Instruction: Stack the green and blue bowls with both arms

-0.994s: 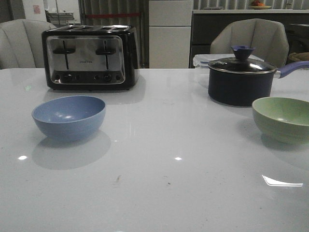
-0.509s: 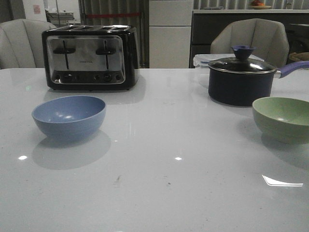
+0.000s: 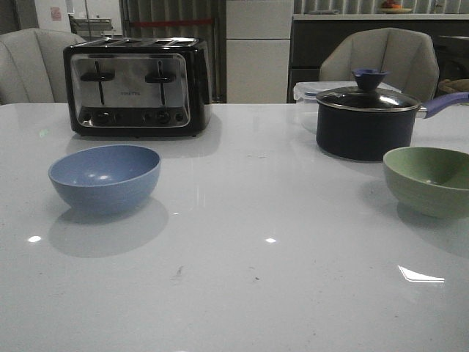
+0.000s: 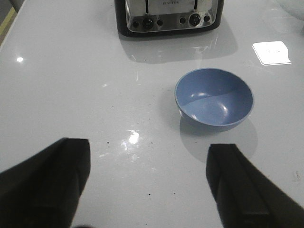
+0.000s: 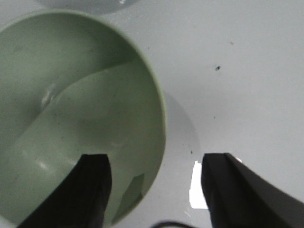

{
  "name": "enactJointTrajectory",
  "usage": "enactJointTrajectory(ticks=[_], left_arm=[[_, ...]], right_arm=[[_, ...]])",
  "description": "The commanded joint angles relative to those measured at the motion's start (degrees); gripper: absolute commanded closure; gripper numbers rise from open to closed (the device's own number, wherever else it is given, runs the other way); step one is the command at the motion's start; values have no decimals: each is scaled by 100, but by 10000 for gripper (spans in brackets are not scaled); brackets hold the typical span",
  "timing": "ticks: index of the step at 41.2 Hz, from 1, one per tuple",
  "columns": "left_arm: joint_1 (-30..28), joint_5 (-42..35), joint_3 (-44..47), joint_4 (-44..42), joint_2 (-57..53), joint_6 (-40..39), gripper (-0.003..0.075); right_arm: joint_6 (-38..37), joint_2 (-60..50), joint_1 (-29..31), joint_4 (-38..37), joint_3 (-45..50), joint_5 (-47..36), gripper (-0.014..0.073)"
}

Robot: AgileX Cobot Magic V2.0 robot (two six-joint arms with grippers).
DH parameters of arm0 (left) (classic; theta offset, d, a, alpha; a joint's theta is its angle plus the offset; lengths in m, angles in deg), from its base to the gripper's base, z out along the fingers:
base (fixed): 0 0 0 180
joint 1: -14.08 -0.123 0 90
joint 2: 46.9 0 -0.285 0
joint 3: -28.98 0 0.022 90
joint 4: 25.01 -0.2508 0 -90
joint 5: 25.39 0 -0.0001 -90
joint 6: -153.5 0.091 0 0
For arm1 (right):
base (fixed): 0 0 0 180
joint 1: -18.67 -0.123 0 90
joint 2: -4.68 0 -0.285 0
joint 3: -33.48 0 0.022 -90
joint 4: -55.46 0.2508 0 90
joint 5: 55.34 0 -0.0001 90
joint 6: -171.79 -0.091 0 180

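Lower your partly open right gripper (image 5: pixel 154 190) so its two fingers straddle the rim of the pale green matte bowl (image 5: pixel 71 118) right of the dark navy lidded saucepan (image 3: pixel 366 121), while your open left gripper (image 4: pixel 147 185) approaches the dusty blue round bowl (image 4: pixel 213 97), far left of that saucepan.

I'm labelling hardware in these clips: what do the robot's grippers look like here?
Only fingertips show, in the wrist views. The left gripper has two broad, matte black fingers with no visible markings. The right gripper has similar dark blocky fingers, with a thin black cable curving between them.
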Motion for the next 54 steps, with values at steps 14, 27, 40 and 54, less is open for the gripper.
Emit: enactJointTrajectory(ticks=[14, 27, 40, 54], left_arm=[[-9, -397, -161, 54, 40, -1, 159], [-9, -397, -161, 77, 40, -1, 159], [-9, -397, -161, 77, 40, -1, 159], [-9, -397, -161, 77, 40, -1, 159]], right_arm=[[233, 732, 46, 90, -1071, 108, 193], [238, 740, 46, 96, -1078, 197, 528], [480, 114, -584, 101, -1078, 534, 548], [508, 25, -2429, 127, -1058, 571, 548]])
